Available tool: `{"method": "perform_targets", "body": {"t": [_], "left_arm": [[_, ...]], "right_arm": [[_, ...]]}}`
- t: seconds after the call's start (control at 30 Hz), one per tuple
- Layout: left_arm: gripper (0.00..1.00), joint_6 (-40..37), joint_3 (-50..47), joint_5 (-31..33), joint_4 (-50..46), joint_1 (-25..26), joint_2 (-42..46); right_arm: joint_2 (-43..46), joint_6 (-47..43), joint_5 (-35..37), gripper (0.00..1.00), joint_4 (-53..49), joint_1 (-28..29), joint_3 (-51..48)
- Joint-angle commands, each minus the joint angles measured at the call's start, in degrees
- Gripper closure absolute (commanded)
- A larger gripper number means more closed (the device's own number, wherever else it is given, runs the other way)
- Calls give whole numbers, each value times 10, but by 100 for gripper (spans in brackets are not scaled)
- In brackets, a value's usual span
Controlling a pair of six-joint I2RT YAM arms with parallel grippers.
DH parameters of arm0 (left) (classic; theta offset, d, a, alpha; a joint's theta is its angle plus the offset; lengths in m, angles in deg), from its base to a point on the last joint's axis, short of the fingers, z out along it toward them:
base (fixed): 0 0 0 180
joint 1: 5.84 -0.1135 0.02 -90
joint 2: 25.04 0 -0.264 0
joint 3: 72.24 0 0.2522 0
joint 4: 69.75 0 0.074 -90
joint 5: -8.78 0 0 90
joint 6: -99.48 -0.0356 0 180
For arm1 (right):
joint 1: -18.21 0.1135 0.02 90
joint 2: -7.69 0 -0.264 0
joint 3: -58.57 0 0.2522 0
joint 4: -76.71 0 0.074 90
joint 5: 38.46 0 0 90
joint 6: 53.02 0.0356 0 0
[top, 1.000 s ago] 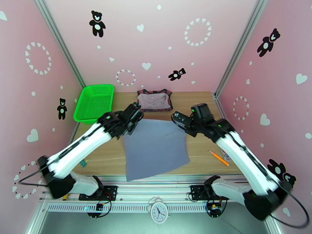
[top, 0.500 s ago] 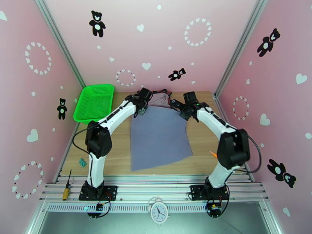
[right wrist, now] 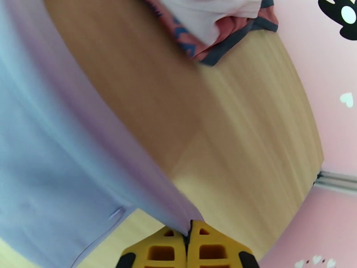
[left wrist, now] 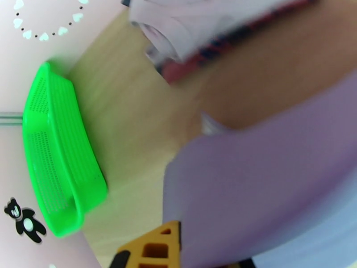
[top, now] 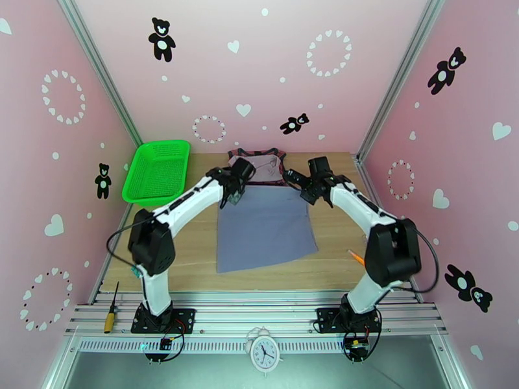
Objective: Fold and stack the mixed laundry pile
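Note:
The grey-lavender shirt (top: 266,228) lies spread flat on the middle of the table. My left gripper (top: 233,191) is shut on its far left corner and my right gripper (top: 305,189) is shut on its far right corner. In the left wrist view the shirt (left wrist: 267,184) runs into the shut gripper (left wrist: 180,231). The right wrist view shows the shirt's edge (right wrist: 58,144) pinched between the yellow fingertips of that gripper (right wrist: 189,233). Just behind, at the back edge, the brick-red tank top (top: 276,176) lies flat with the pale mauve-beige piece (top: 263,165) on it.
A green mesh basket (top: 157,171) stands at the back left corner of the table. An orange pen (top: 363,262) lies near the right edge. A screwdriver (top: 110,312) rests on the front rail, and a small clock (top: 264,351) sits below it.
Both arms have stretched out toward the back, dragging the shirt away from the front edge. Its far edge now lies close to the tank top stack.

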Motion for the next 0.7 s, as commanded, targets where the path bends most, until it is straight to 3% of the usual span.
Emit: {"method": "perform_targets", "body": {"t": [0.0,0.37,0.67], "left_arm": [[100,61,-60,40,-10,28,54],[100,158,-159,100,-49,146,101],[100,229,-196,126,-105,208,118]], "right_arm": [[69,15,0,100,-44,17,-50],[201,78,26,100,-84,92,-193],[200,91,52,100,-142,131,-221]]}}
